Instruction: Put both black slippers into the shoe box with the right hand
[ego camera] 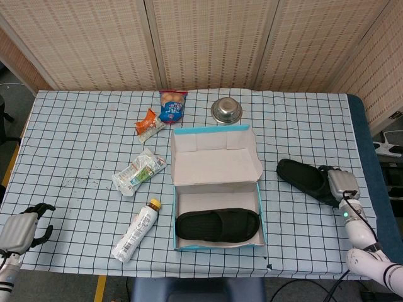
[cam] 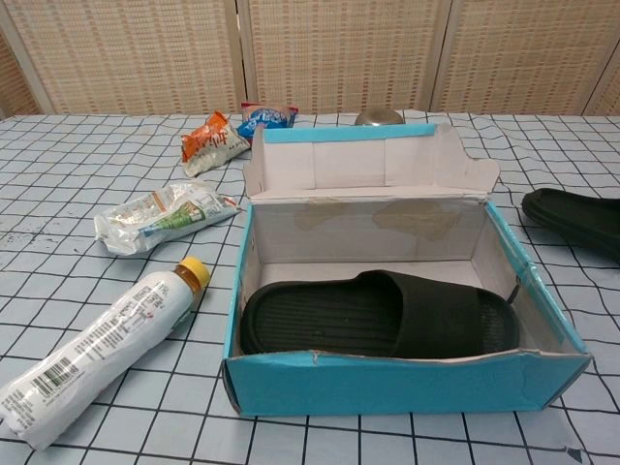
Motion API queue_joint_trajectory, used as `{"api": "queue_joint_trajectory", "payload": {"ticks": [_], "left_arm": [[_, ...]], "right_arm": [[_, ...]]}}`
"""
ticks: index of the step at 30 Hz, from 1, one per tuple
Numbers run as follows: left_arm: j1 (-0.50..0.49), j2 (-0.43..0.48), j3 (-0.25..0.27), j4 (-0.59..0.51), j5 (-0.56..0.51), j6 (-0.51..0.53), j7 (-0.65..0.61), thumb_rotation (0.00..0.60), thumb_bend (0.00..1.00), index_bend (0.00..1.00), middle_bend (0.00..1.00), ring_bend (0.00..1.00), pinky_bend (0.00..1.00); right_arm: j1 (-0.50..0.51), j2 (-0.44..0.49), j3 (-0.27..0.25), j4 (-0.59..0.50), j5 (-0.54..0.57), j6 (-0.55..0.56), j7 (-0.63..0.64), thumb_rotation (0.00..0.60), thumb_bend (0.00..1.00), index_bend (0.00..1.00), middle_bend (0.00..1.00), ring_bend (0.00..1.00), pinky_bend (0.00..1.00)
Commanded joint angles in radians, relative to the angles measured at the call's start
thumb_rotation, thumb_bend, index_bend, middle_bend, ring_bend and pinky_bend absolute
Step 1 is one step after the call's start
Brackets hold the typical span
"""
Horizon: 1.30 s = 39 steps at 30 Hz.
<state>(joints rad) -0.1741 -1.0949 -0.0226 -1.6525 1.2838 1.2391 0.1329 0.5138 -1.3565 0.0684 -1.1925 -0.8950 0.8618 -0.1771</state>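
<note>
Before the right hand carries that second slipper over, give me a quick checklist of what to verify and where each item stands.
1. Grip: right hand is at the far end of the second slipper; whether its fingers actually clamp it: cannot tell.
2. Box open: shoe box has its lid folded back: ok.
3. Room inside: first slipper lies along the front wall, with bare floor behind it: ok.
4. Path: nothing stands on the tablecloth between the second slipper and the box: ok.
5. Left hand is held above the table's near left corner, away from the box: ok.
6. Bottle and snack packets lie left of the box, off the route: ok.
</note>
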Motion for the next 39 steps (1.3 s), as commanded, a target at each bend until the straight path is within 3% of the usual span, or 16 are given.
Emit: {"api": "queue_joint_trajectory", "payload": {"ticks": [1, 5, 9, 12, 16, 28, 34, 39], "left_arm": [[0.0, 0.0, 0.001, 0.001, 0.003, 0.002, 0.003, 0.6, 0.44, 0.3, 0.25, 0.29, 0.46], [-0.001, -0.001, 0.001, -0.001, -0.002, -0.001, 0.005, 0.6, 0.44, 0.3, 0.25, 0.29, 0.46], [-0.001, -0.002, 0.002, -0.001, 0.0, -0.002, 0.008, 0.6, 0.44, 0.3, 0.25, 0.29, 0.46], [-0.002, -0.002, 0.001, -0.001, -0.003, -0.004, 0.005, 0.6, 0.44, 0.3, 0.25, 0.29, 0.46], [-0.001, 0.0, 0.002, 0.0, 0.0, -0.002, 0.002, 0.6, 0.44, 0.3, 0.25, 0.29, 0.46], [-0.002, 0.002, 0.001, 0.005, 0.004, -0.003, -0.017, 0.6, 0.44, 0.3, 0.25, 0.29, 0.46], [0.0, 0.005, 0.0, 0.007, 0.007, -0.002, -0.031, 0.6, 0.44, 0.3, 0.25, 0.29, 0.46], [0.0, 0.008, 0.001, 0.009, 0.008, -0.005, -0.039, 0.6, 0.44, 0.3, 0.25, 0.29, 0.46]], "right_arm": [[-0.062, 0.036, 0.008, -0.12, -0.102, 0.232, -0.075, 0.6, 0.0, 0.6, 0.62, 0.45, 0.46], [-0.111, 0.046, 0.003, -0.236, -0.196, 0.464, -0.218, 0.6, 0.0, 0.64, 0.65, 0.48, 0.49], [-0.145, 0.051, -0.012, -0.35, -0.328, 0.622, -0.301, 0.6, 0.0, 0.66, 0.66, 0.5, 0.51], [-0.152, 0.033, -0.022, -0.368, -0.441, 0.692, -0.304, 0.6, 0.0, 0.67, 0.69, 0.52, 0.53], [-0.138, -0.031, -0.024, -0.314, -0.614, 0.76, -0.243, 0.6, 0.0, 0.7, 0.71, 0.55, 0.53], [-0.017, -0.256, 0.013, -0.226, -0.769, 0.655, -0.23, 0.6, 0.04, 0.7, 0.71, 0.55, 0.53], [0.035, -0.372, 0.047, -0.15, -0.77, 0.591, -0.26, 0.6, 0.09, 0.7, 0.71, 0.55, 0.53], [0.047, -0.43, 0.044, -0.094, -0.754, 0.55, -0.27, 0.6, 0.1, 0.7, 0.71, 0.55, 0.53]]}}
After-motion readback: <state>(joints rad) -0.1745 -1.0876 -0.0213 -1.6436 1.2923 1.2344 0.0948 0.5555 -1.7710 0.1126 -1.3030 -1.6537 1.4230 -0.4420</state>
